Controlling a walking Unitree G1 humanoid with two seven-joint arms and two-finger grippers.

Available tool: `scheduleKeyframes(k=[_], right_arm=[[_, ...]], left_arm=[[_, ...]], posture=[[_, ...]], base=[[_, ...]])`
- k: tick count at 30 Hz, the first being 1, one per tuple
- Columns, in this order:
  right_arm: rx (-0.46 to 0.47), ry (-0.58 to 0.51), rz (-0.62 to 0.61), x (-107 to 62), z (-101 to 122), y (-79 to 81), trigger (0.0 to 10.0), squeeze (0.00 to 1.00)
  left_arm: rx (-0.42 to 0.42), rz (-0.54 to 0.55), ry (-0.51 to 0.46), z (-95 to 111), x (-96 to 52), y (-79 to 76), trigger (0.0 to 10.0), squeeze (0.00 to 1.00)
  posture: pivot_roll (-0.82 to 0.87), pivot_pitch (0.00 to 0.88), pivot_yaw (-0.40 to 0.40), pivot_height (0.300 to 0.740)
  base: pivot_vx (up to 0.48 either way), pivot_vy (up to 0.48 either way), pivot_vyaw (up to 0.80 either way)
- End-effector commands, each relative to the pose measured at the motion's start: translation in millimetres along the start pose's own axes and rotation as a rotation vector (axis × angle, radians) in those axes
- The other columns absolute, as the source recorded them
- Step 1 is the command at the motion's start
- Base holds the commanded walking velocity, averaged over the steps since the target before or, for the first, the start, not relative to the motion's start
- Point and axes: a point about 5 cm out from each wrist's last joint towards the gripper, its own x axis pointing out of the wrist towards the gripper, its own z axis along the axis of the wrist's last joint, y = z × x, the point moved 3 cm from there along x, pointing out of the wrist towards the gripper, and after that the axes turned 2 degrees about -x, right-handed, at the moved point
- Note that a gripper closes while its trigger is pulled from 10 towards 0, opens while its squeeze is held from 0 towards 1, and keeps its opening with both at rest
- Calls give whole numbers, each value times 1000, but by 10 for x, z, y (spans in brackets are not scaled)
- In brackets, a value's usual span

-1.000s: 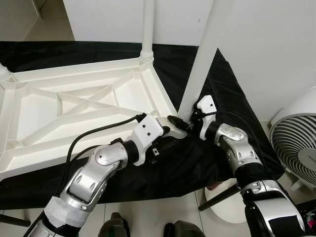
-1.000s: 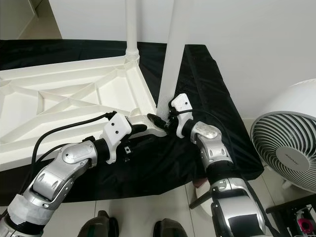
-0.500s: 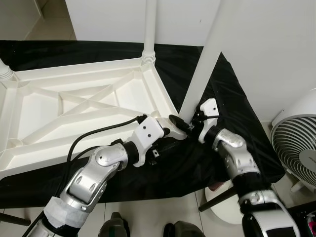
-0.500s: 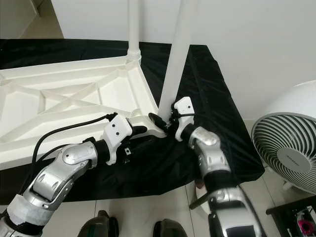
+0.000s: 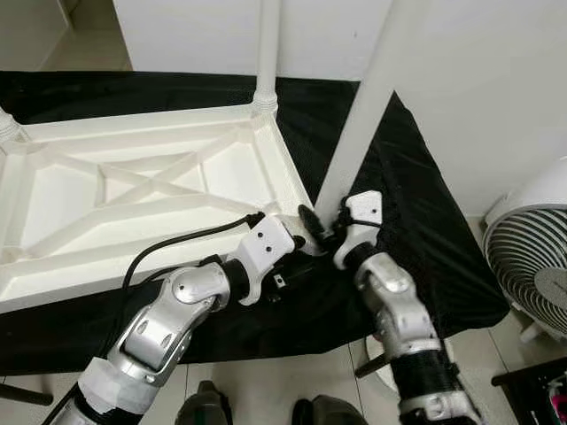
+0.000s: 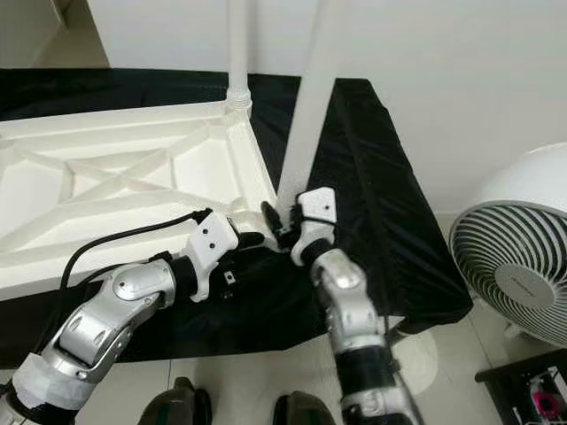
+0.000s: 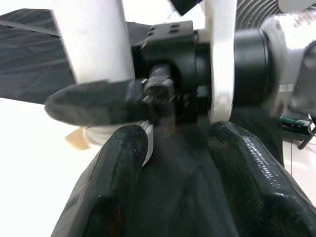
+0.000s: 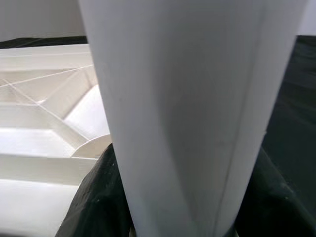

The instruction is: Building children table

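Observation:
The white children's table top (image 5: pixel 133 190) lies upside down on a black cloth (image 5: pixel 416 221). One white leg (image 5: pixel 266 53) stands in its far right corner. My right gripper (image 5: pixel 323 232) is shut on another white leg (image 5: pixel 363 115) near its base, by the near right corner. This leg leans up to the right. In the right wrist view the leg (image 8: pixel 197 113) sits between the black fingers (image 8: pixel 94 207). My left gripper (image 5: pixel 297 243) rests at the same corner, open, its fingers (image 7: pixel 113 187) apart and facing the right gripper (image 7: pixel 168 84).
A white fan (image 5: pixel 532 257) stands on the floor to the right. A white wall (image 5: pixel 496 80) rises behind the cloth's right edge. Another leg stub (image 5: pixel 7 128) shows at the table's far left corner. Pale floor tiles (image 5: pixel 266 381) lie in front.
My right forearm has swung in to the left, under its gripper, still shut on the leg. The leg's base stays by the corner. The left arm has barely moved.

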Motion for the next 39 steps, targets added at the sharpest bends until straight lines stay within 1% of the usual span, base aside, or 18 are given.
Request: scheduleKeyframes(k=[1, 4, 5, 6, 11, 13, 16, 17, 18, 19, 20, 21, 22, 25, 28, 32, 34, 39], right_arm=[[43, -34, -68, -4, 83, -42, 10000, 0], [31, -40, -68, -19, 118, -19, 10000, 0], [37, -37, -72, -30, 125, -43, 10000, 235], [45, -36, -77, -40, 128, -55, 10000, 1000], [46, -44, -61, -55, 154, -59, 10000, 1000], [22, -38, -18, -56, 163, -70, 10000, 1000], [15, -33, -5, -56, 160, -73, 10000, 1000], [3, -28, 21, -53, 157, -78, 10000, 1000], [-16, -14, 76, -54, 146, -72, 10000, 1000], [-16, -14, 76, -54, 146, -72, 10000, 1000], [-44, -5, 149, -62, 133, -69, 10000, 0], [-85, 8, 237, -75, 115, -75, 10000, 0], [-112, 17, 292, -87, 101, -83, 10000, 0], [-119, 26, 334, -90, 92, -97, 10000, 0], [-143, 50, 428, -40, 78, -156, 10000, 0], [-151, 59, 450, -18, 72, -171, 10000, 0], [-157, 85, 493, 62, 29, -200, 10000, 0], [-157, 114, 511, 144, -25, -239, 10000, 0]], left_arm=[[8, -59, 6, 3, 9, -69, 10000, 0], [8, -62, 6, 3, 11, -65, 10000, 0], [10, -67, 5, 9, 17, -64, 10000, 0], [11, -69, 4, 11, 21, -65, 10000, 0], [14, -69, 4, 12, 26, -60, 10000, 0], [12, -65, 3, 11, 23, -58, 10000, 0], [12, -66, 3, 10, 23, -61, 10000, 0], [13, -66, 3, 10, 22, -64, 10000, 0], [12, -66, 3, 10, 21, -66, 10000, 0], [12, -66, 3, 10, 21, -66, 10000, 0], [13, -66, 3, 10, 22, -65, 10000, 0], [13, -66, 4, 11, 20, -64, 10000, 0], [14, -66, 4, 12, 19, -62, 10000, 0], [14, -66, 5, 12, 16, -58, 10000, 0], [17, -62, 10, 4, -2, -46, 10000, 0], [18, -61, 12, 2, -6, -43, 10000, 0], [20, -56, 12, 7, -11, -32, 10000, 0], [22, -43, 16, 6, -31, -16, 10000, 0]], posture=[[-8, 17, -43, 740], [-14, 13, -36, 740], [-14, 13, -36, 740], [-15, 10, -36, 740], [-15, 6, -40, 740], [-13, 5, -43, 740], [-12, 4, -44, 740], [-12, 4, -44, 740], [-13, 4, -45, 740], [-13, 4, -45, 740], [-13, 5, -44, 740], [-12, 5, -44, 740], [-11, 5, -44, 740], [-10, 5, -43, 740], [-5, 6, -44, 740], [-4, 6, -44, 740], [8, 6, -48, 740], [21, 8, -53, 740]], base=[[0, 0, 0], [0, 0, 0], [0, 0, 0], [0, 0, 0], [0, 0, 0], [0, 0, 0], [0, 0, 0], [0, 0, 0], [0, 0, 0], [0, 0, 0], [0, 0, 0], [0, 0, 0], [0, 0, 0], [0, 0, 0], [0, 0, 0], [0, 0, 0], [0, 0, 0], [0, 0, 0]])
